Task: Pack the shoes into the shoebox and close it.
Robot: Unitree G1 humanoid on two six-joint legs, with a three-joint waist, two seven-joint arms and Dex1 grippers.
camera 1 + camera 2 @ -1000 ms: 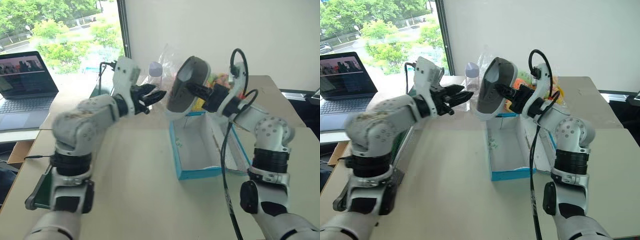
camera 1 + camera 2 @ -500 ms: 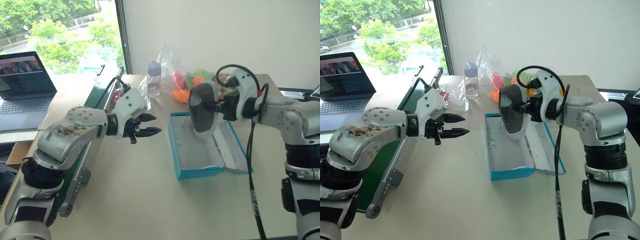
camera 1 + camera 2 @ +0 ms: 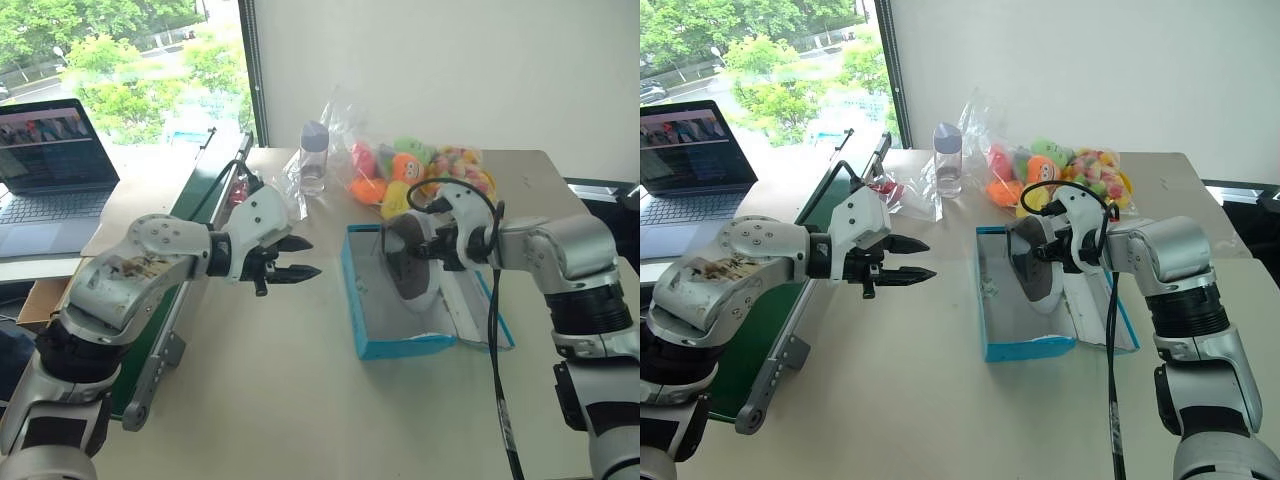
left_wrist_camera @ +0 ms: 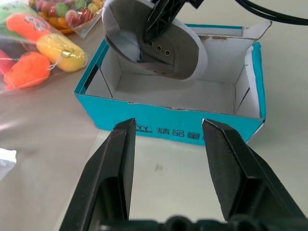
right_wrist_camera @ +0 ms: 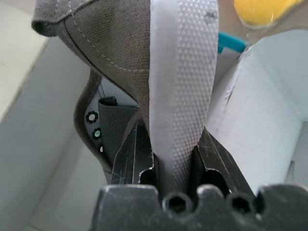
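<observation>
The blue shoebox (image 3: 352,300) lies open on the table, its pale inside showing. A grey shoe (image 3: 408,265) with a white rim hangs toe-down inside it, tilted, its sole facing right. My right gripper (image 3: 441,243) is shut on the shoe's side edge; in the right wrist view both fingers (image 5: 137,149) pinch the white band of the shoe (image 5: 178,72). My left gripper (image 3: 315,257) hovers open over the bare table left of the box, pointing at it, with nothing between its fingers (image 4: 120,159). The shoe (image 4: 163,53) also shows above the box in the left wrist view.
The box's lid (image 3: 475,305) lies flat to the right of the box. A clear bag of colourful plush toys (image 3: 420,165) and a bottle (image 3: 313,155) stand behind the box. A green board in a grey frame (image 3: 190,235) lies along the table's left edge, and a laptop (image 3: 50,170) beyond it.
My right gripper has brought the shoe down from high above the table into the box. The left gripper has drawn back and sunk a little, staying open.
</observation>
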